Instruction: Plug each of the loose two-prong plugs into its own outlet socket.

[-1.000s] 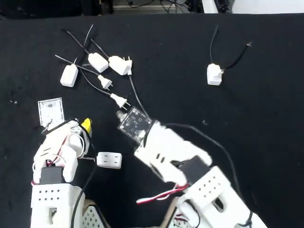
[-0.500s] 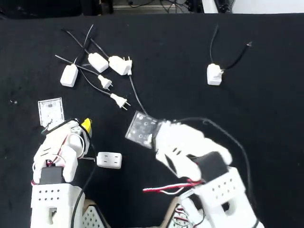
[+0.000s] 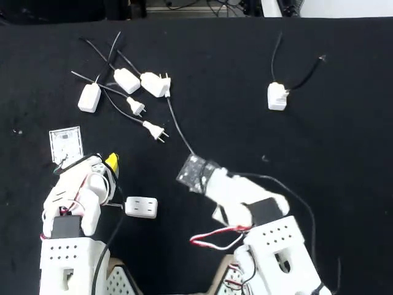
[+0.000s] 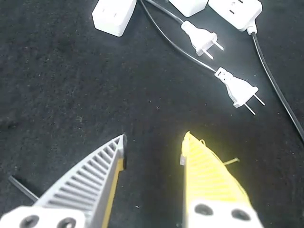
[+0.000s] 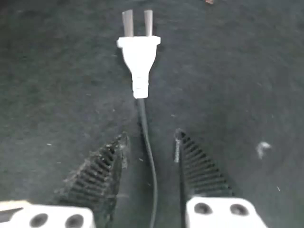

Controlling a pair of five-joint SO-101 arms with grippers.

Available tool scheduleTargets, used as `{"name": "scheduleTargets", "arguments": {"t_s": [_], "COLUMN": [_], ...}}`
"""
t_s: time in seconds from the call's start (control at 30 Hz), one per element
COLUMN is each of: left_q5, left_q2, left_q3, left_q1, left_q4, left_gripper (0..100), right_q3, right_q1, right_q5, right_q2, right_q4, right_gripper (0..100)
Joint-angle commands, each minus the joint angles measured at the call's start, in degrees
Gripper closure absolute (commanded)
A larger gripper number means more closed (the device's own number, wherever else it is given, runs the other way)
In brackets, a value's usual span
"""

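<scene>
A white two-prong plug on a black cord (image 5: 138, 50) lies loose on the black worktop (image 5: 237, 71) just ahead of the right tool (image 5: 149, 142), whose fingers are spread astride the cord, gripping nothing; a second white plug (image 4: 202, 40) and a third white plug (image 4: 237, 90) lie unplugged beyond the spread, empty left tool (image 4: 152, 145), near a white socket block (image 4: 114, 14); the plugging seems hardly begun.

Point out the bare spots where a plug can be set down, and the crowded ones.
Bare: the strip between the plug cluster and the lone adapter, and the mat between that adapter and the right claw. Crowded: the cluster itself, and between the wall plate and outlet block.
</scene>
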Motion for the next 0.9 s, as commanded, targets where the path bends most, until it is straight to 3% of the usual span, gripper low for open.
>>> {"name": "scheduleTargets", "arguments": {"t_s": [0.0,0.2,0.37,0.57,0.87], "left_q5": [0.0,0.0,0.0,-0.1,-0.1], "left_q2": [-0.6,-0.6,-0.6,-0.6,-0.6], "left_q3": [-3.3,-3.1,-2.9,-2.8,-2.8], "left_q1": [-0.7,-0.7,-0.7,-0.7,-0.7], "left_q4": [-0.5,-0.5,-0.5,-0.5,-0.5], "left_gripper": [80,80,80,80,80], "right_q3": [-4.3,-3.9,-4.4,-13.6,-15.8], "right_q1": [4.0,0.2,-4.1,-4.4,-13.0], "right_q5": [0.3,0.3,-11.3,-11.8,-11.8], "right_q2": [0.0,0.0,4.5,22.3,37.3], "right_q4": [0.5,-1.3,-8.0,-10.6,-21.1], "right_gripper": [86.4,86.4,86.8,86.5,86.8]}}
